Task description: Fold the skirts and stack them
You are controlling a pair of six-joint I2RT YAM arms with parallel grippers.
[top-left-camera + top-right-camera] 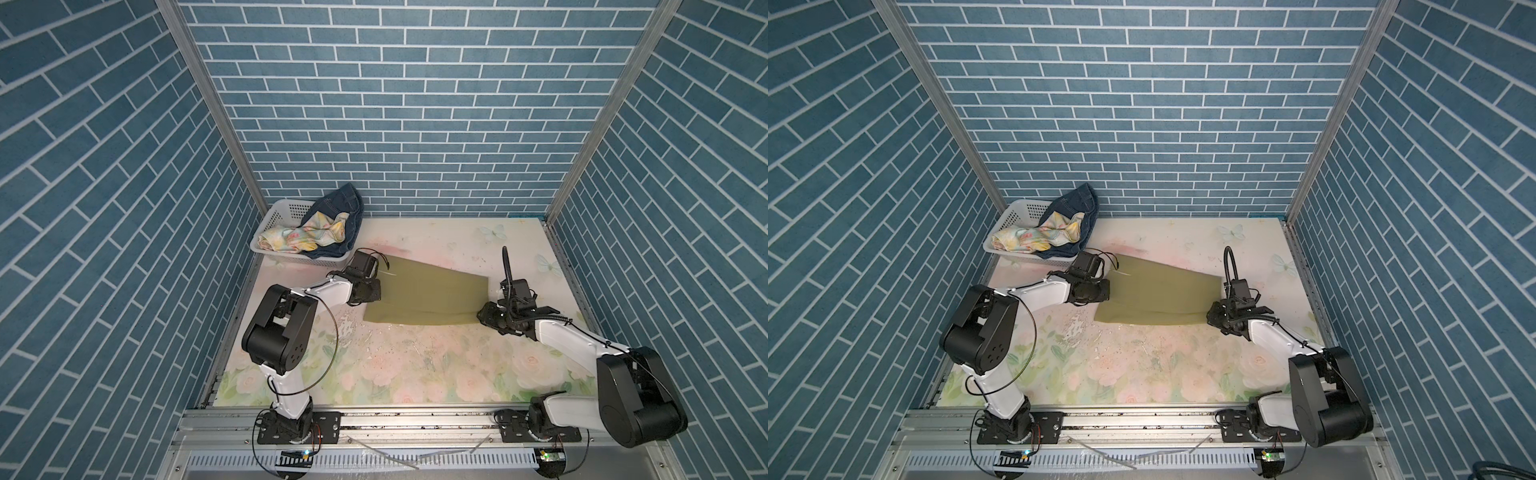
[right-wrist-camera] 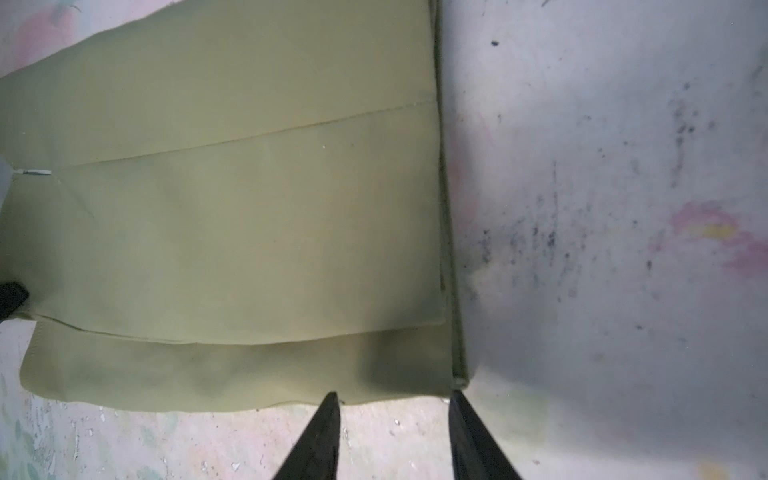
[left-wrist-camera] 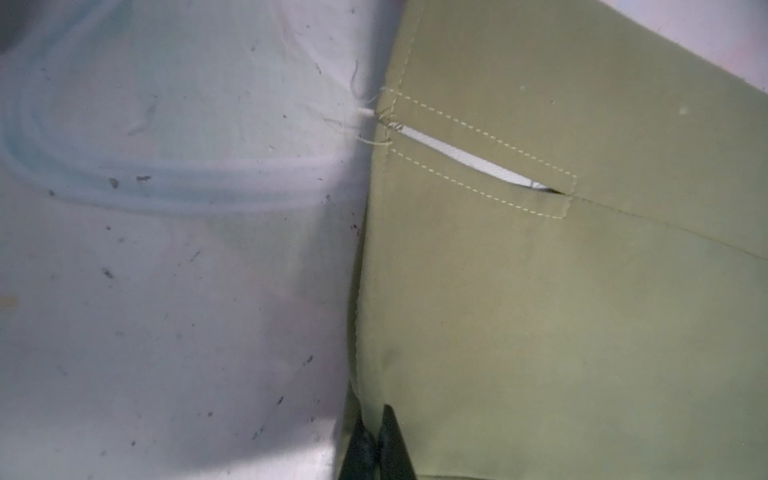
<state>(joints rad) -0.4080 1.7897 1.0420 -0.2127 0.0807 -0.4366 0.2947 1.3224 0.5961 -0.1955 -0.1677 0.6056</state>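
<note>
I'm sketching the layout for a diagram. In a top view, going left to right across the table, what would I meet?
white basket → left gripper → olive-green skirt → right gripper

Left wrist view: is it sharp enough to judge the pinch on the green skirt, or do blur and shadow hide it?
Left wrist view: olive-green skirt stitching crisp, left gripper shut on its edge but dark at the frame's border, table soft. Right wrist view: right gripper open, shadow greying the table.
</note>
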